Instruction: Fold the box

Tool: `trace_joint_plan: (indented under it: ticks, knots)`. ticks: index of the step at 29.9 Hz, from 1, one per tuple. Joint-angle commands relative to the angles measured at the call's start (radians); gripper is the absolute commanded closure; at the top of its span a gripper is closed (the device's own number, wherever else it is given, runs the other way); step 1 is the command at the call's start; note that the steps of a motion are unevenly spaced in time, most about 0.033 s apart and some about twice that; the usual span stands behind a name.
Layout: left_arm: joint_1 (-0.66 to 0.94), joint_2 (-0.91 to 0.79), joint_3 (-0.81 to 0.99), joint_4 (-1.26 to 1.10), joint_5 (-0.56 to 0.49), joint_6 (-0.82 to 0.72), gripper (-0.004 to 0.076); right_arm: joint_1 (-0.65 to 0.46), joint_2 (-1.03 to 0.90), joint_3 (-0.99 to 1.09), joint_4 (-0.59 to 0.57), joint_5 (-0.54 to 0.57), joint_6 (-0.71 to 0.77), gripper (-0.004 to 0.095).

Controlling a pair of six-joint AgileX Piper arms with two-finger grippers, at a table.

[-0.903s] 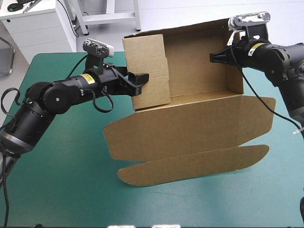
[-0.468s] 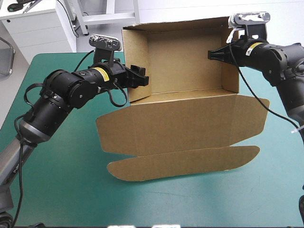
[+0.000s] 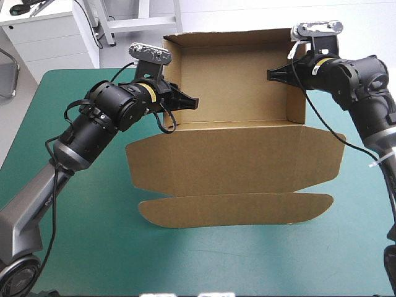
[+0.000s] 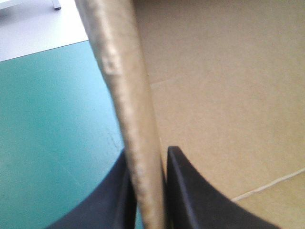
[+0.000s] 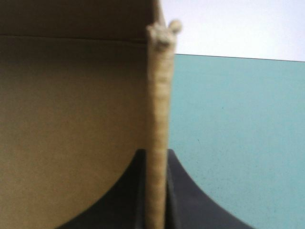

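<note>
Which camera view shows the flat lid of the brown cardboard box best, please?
The high view: the flat brown lid shows whole, unblocked, in front of the tray. Both wrist views show mainly a raised side wall edge-on between black fingers; no lid clearly.

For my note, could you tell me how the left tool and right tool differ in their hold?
The left tool grips the left wall of the box, the right tool its right wall. The left tool sits nearer the flat lid than the right tool. Both are shut on the box.
</note>
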Motion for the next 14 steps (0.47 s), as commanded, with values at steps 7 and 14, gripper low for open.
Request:
trace_joint_plan:
  ticks: [7,14]
  knots:
    - [-0.009,0.048,-0.038,-0.063,-0.052,0.025,0.0729,0.011,-0.030,-0.025,0.048,-0.024,-0.034,0.0913]
    - [0.008,0.115,-0.038,-0.063,0.022,0.028,0.0729,0.011,0.035,-0.025,0.050,0.161,-0.053,0.0913]
